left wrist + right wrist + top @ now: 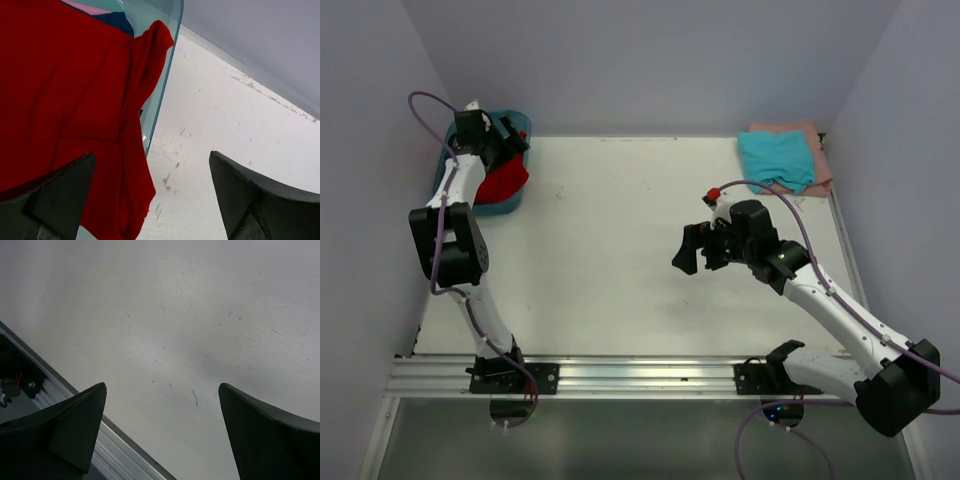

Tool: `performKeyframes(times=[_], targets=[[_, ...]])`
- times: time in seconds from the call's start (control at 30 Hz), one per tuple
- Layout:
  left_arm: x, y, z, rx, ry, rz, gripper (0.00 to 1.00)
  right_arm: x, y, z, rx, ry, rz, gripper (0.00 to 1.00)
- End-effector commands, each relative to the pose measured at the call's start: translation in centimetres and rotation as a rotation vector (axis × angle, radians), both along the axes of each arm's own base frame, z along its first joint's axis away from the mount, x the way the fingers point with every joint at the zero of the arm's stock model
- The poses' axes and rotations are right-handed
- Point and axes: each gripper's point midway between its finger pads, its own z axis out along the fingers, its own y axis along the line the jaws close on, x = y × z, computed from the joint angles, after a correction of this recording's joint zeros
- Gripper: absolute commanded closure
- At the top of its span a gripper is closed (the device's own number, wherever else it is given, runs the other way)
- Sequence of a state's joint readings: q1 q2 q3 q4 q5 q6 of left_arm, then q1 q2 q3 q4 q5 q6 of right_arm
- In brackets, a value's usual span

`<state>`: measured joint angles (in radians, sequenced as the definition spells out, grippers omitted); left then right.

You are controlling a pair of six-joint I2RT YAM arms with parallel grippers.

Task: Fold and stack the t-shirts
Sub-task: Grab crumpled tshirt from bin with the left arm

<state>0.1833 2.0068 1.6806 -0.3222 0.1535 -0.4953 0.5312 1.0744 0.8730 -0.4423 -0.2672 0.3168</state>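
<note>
We see the left gripper (152, 175) spread wide at the tub (516, 122) in the far left corner of the table (620, 250), with nothing pinched between its fingers. The red shirt (65, 100) spills over the tub's rim and hangs down its outside, the cloth lying just in front of one finger (60, 195). A blue shirt (118, 21) shows deeper in the tub behind it. The tub's clear teal wall rises right beside the hanging cloth, and the left wall (370, 150) stands close to that arm.

The right gripper (700, 250) hangs released over the table right of centre, holding nothing. In its wrist view we find only scuffed tabletop between the fingers, with the metal rail (125, 450) of the near edge low in the picture.

In the far right corner the teal shirt (776, 158) lies folded on the pink shirt (817, 150), the pair close to the right wall (910, 150) and the table's back edge. The widest stretch of tabletop runs between the tub and this stack, and forward to the rail.
</note>
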Motion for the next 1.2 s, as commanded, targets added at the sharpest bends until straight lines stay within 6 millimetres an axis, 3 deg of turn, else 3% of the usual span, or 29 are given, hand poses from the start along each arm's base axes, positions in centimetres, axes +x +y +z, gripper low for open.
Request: performKeyframes(times=[0.0, 0.4, 0.57, 0.73, 0.93, 1.03, 1.17], targets=[[1.8, 0.9, 1.1, 0.025, -0.057, -0.019, 0.0, 0.2, -0.2, -0.3, -0.004, -0.006, -0.02, 0.01], [3.9, 5.2, -2.9, 0.161, 0.054, 0.075, 0.02, -0.1, -0.4, -1.5, -0.01, 0.019, -0.036, 0.01], [3.3, 6.5, -4.6, 0.196, 0.113, 0.133, 0.09, -0.1, -0.5, -1.9, -0.015, 0.027, -0.044, 0.01], [2.3, 8.3, -5.1, 0.258, 0.168, 0.22, 0.12, -0.2, -0.6, -2.3, -0.024, 0.036, -0.05, 0.01], [1.5, 8.8, -7.2, 0.272, 0.237, 0.245, 0.28, 0.0, -0.6, -2.5, -0.028, 0.048, -0.06, 0.01], [1.4, 8.6, -7.8, 0.262, 0.244, 0.235, 0.46, 0.0, -0.7, -2.5, -0.029, 0.044, -0.061, 0.01], [1.8, 8.1, -7.6, 0.248, 0.223, 0.211, 0.8, -0.1, -0.8, -2.5, -0.031, 0.041, -0.063, 0.01]])
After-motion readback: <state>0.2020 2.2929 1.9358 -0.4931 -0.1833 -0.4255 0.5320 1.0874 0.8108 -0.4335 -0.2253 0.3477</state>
